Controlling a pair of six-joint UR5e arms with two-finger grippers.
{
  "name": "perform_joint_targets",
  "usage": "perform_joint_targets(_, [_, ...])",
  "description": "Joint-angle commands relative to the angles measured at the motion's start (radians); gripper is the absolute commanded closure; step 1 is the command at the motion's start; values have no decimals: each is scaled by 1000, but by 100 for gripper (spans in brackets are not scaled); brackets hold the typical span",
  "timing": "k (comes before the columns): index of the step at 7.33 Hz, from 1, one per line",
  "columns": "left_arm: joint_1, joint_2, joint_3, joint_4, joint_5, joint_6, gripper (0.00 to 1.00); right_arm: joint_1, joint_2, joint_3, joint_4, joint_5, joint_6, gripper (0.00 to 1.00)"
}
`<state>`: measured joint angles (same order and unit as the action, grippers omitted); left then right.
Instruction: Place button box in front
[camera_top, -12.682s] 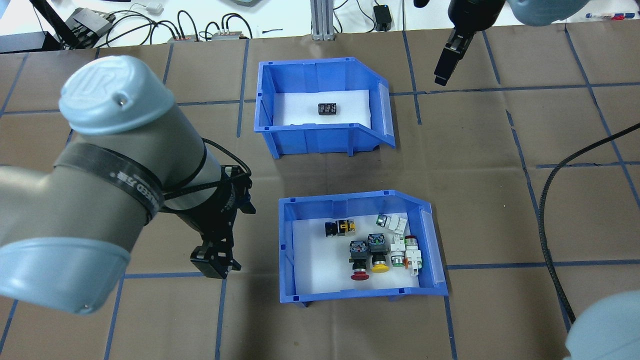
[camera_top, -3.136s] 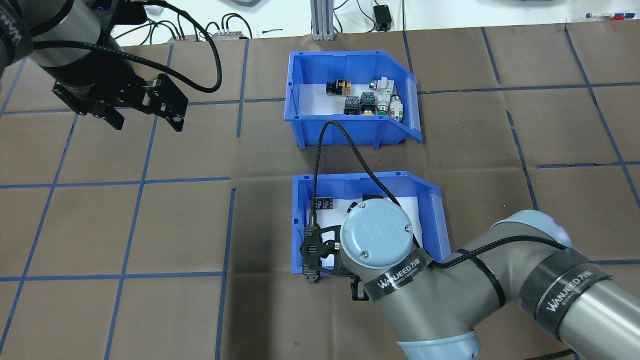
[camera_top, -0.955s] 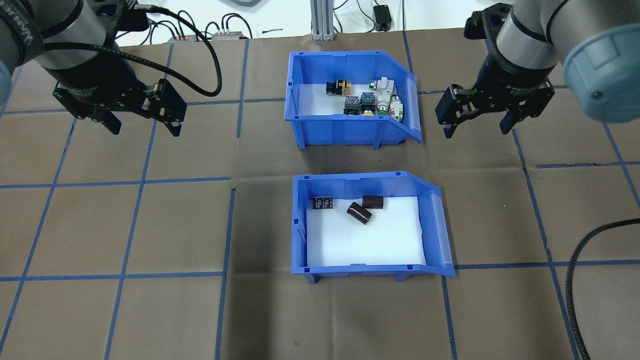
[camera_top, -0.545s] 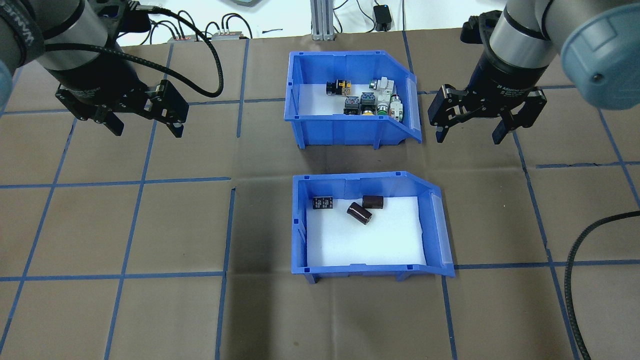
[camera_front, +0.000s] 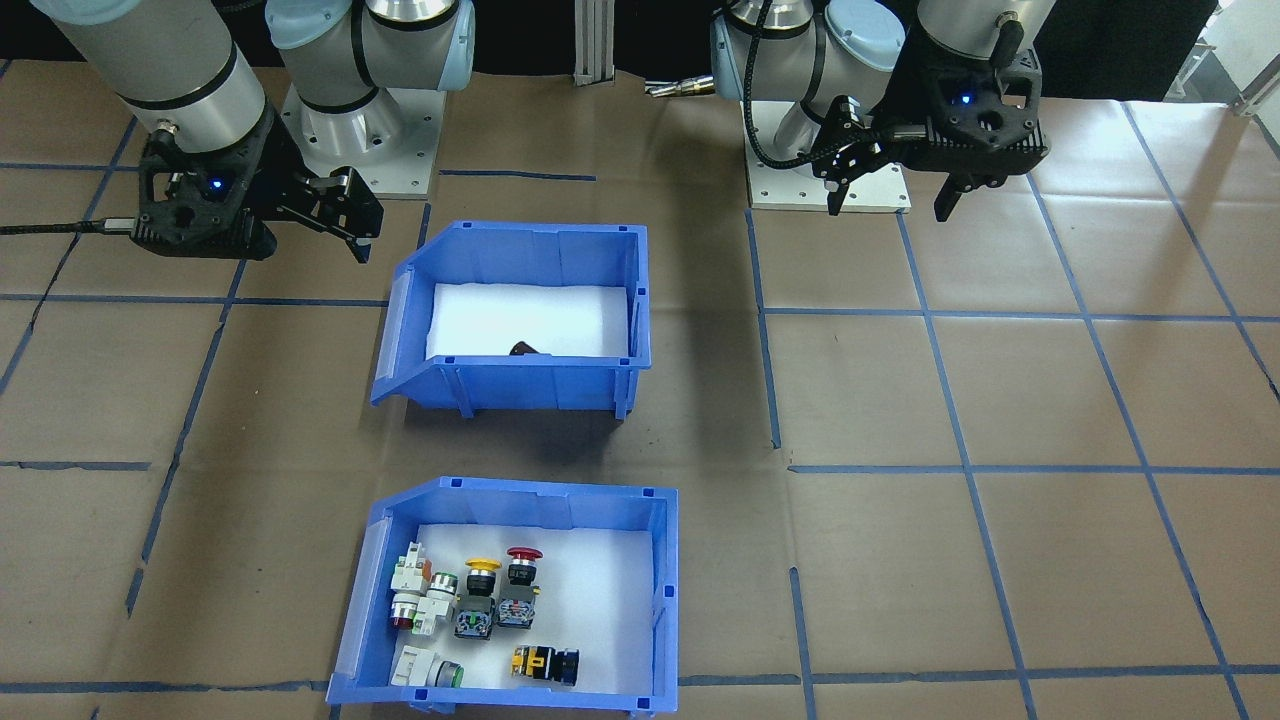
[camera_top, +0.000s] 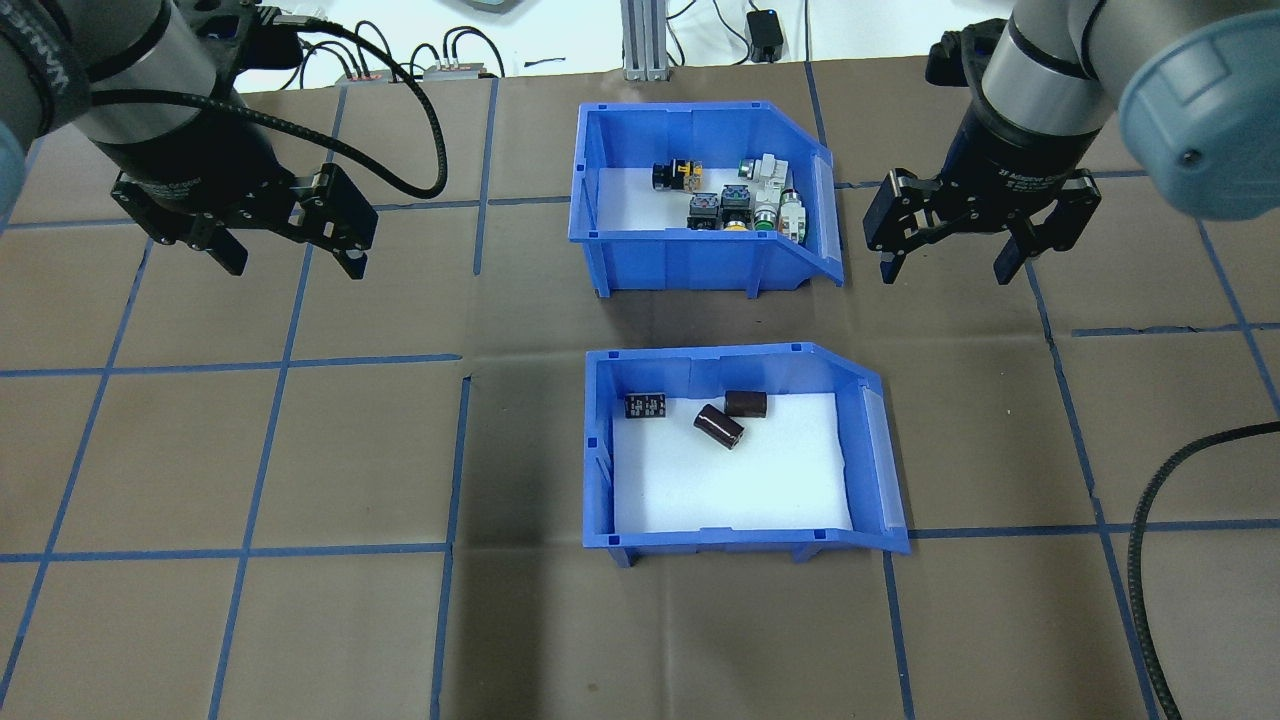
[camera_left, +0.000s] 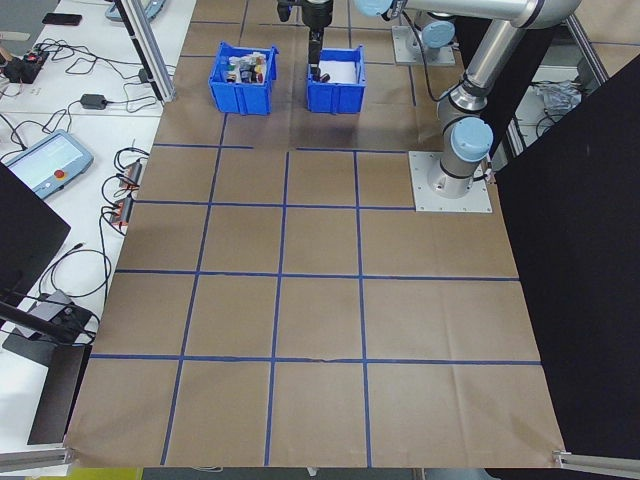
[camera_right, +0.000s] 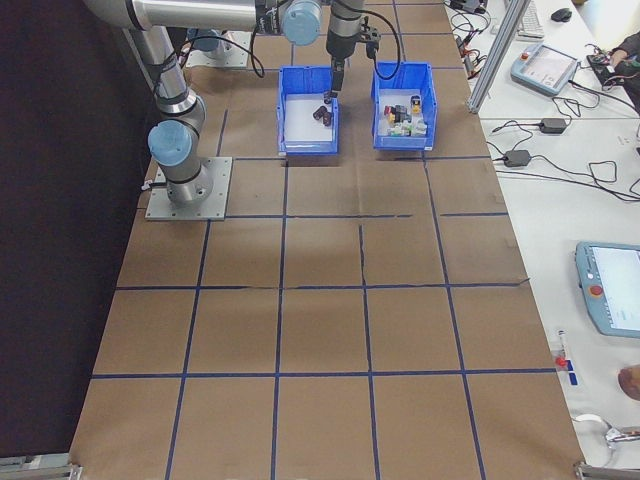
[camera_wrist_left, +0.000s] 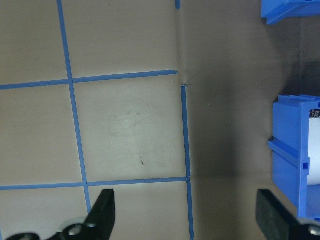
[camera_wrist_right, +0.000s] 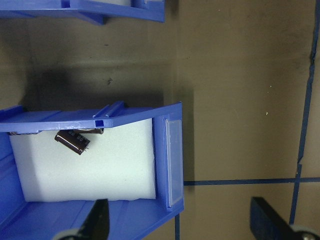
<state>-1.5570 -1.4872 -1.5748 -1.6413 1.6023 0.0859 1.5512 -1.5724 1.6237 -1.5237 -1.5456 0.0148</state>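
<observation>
**Button box sitting at the far side, both pincers hanging free**

Handling, judged from looks only: the button box (camera_top: 700, 195) is appearing as a rigid moulded plastic bin, light for its bulk, with smooth walls that are probably slippery under metal fingers. The push-button switches (camera_top: 735, 195) inside are lying loose on white foam, so any tilt is likely sending them sliding toward the sloped open front at 3 o'clock in the overhead view. The best hold is looking like a pinch over the straight top rim of the back wall at 9 o'clock or the long side wall, keeping the bin level. The clear label strip on the open lip is looking thin; I am avoiding it as a grip point.

Position: in the overhead view the button box is standing at 12 o'clock of the capacitor bin (camera_top: 740, 450), the two apart with bare surface (camera_top: 350, 450) between them.

Contents: the button box is holding a cluster of switches with red, yellow and green caps and white bodies. The capacitor bin is holding two small dark cylinders (camera_top: 720, 425) and a black rectangular block near its far wall.

Pincers: the left pincer (camera_top: 290, 245) is hanging with jaws apart, empty, well off at 9 o'clock of the button box. The right pincer (camera_top: 945, 250) is hanging with jaws apart, empty, near the box's open front at 3 o'clock.
</observation>
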Motion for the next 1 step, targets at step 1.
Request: perform_joint_targets(1, [0, -1, -1, 0, 1, 0, 0, 0, 0, -4, 0, -16, -1, 0])
